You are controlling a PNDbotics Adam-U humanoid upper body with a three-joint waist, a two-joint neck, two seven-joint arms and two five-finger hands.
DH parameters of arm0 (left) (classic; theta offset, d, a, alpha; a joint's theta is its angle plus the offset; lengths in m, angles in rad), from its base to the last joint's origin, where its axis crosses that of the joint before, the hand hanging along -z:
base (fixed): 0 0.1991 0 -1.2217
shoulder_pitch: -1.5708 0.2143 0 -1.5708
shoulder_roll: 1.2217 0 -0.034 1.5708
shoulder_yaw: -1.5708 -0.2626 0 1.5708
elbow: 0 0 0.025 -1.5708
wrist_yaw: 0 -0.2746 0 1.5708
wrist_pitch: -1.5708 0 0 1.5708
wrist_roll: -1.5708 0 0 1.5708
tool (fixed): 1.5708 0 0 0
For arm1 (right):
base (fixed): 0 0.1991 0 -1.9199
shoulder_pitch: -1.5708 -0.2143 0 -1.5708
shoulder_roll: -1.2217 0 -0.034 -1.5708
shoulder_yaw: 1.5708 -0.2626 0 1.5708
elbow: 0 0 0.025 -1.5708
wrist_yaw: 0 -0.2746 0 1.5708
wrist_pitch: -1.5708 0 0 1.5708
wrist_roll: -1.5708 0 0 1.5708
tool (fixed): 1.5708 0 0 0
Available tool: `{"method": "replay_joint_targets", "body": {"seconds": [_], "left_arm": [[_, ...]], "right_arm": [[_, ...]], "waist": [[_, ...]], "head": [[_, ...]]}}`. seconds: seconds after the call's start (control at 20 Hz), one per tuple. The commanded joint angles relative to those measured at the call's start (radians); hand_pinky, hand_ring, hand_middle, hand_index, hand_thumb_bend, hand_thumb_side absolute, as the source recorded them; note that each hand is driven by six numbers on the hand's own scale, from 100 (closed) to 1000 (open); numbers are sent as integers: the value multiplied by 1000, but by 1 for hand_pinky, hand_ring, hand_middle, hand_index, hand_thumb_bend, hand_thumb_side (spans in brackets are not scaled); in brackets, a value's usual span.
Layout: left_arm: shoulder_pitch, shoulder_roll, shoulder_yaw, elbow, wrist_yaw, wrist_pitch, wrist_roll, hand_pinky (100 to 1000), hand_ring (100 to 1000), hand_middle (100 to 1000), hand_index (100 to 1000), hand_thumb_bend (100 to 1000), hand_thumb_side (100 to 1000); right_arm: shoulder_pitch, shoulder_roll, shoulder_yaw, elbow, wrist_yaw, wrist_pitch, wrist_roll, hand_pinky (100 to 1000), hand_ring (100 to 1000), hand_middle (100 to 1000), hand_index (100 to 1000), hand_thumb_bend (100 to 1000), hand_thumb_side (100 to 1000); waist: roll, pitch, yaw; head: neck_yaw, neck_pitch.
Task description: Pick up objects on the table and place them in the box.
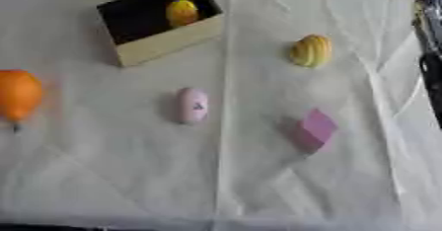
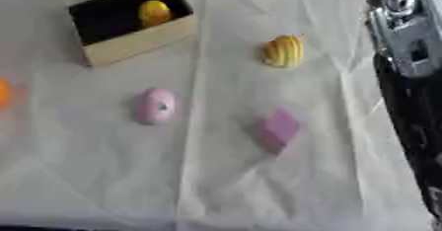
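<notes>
Light is even and fairly bright, falling softly from above on the pale cloth [image 1: 259, 185]; shadows are faint, lying just left of the pink block [image 1: 315, 129] and the pink oval [image 1: 193, 105]. Both views are blurred throughout; the box [image 1: 164, 41] interior reads almost black; a glint shows on the silver arm [image 2: 406, 22].

From my station, the orange object [image 1: 17, 96] was cut off by the left edge. My right arm [image 2: 413, 72] ran out past the right edge, its hand showing at the upper right. The pink oval's [image 1: 193, 105] dark mark was perhaps lettering, too blurred to read.
</notes>
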Motion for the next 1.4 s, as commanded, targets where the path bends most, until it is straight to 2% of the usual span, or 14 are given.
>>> {"method": "replay_joint_targets", "body": {"seconds": [0.05,0.35,0.55,0.7,0.75,0.8,0.85,0.9,0.95,1.05,1.15,1.2,1.25,1.4], "left_arm": [[-9,13,1,-19,1,-1,-2,799,755,750,850,100,584],[-14,23,1,-19,2,-1,-1,799,755,750,850,100,585],[-13,27,-4,-19,4,2,-6,799,755,750,850,100,584],[-10,28,-5,-19,4,4,-7,799,755,750,850,100,585],[-9,29,-5,-19,4,4,-8,799,755,750,850,100,585],[-8,29,-6,-19,4,5,-8,799,755,750,850,100,585],[-6,30,-6,-19,4,6,-9,799,755,751,850,100,586],[-5,31,-7,-19,4,6,-9,799,755,751,850,100,586],[-4,32,-7,-19,4,7,-10,799,755,751,850,100,588],[-2,33,-8,-19,5,8,-11,799,755,751,850,100,590],[0,35,-9,-19,5,10,-11,799,755,751,850,100,591],[1,36,-9,-19,5,11,-12,799,755,751,850,100,595],[1,37,-9,-19,5,11,-12,799,755,751,850,100,592],[3,39,-9,-19,5,12,-12,799,755,752,849,100,593]], "right_arm": [[-19,-20,-8,-16,2,0,5,809,845,687,882,100,566],[-69,-42,9,25,22,16,19,810,849,690,883,100,560],[-137,-64,30,109,57,41,42,814,857,704,889,100,536],[-211,-93,61,212,150,58,84,816,864,719,893,100,490],[-236,-102,72,249,188,60,102,817,869,733,895,100,442],[-264,-111,86,291,232,61,122,817,869,734,895,100,436],[-293,-122,103,338,282,59,144,819,878,755,900,100,366],[-320,-129,117,386,333,54,165,819,878,755,900,100,366],[-344,-138,133,436,384,46,185,821,887,777,906,100,298],[-386,-147,156,534,480,15,222,827,900,801,917,100,230],[-418,-155,177,622,567,-33,269,835,920,833,929,100,198],[-430,-158,184,658,606,-60,296,839,929,839,932,100,147],[-440,-161,189,687,639,-88,327,842,935,854,935,100,193],[-457,-170,197,739,719,-164,424,851,946,872,938,100,201]], "waist": [[1,-19,1],[-2,-17,-5],[-2,-18,-8],[-1,-21,-9],[-1,-22,-9],[-1,-23,-9],[-1,-24,-9],[-1,-24,-9],[-2,-25,-10],[-4,-26,-10],[-7,-26,-10],[-8,-27,-11],[-9,-27,-11],[-12,-27,-13]], "head": [[0,4],[-4,4],[-5,4],[-6,4],[-7,4],[-8,4],[-8,4],[-7,4],[-6,4],[-4,4],[0,4],[1,4],[3,4],[5,4]]}}
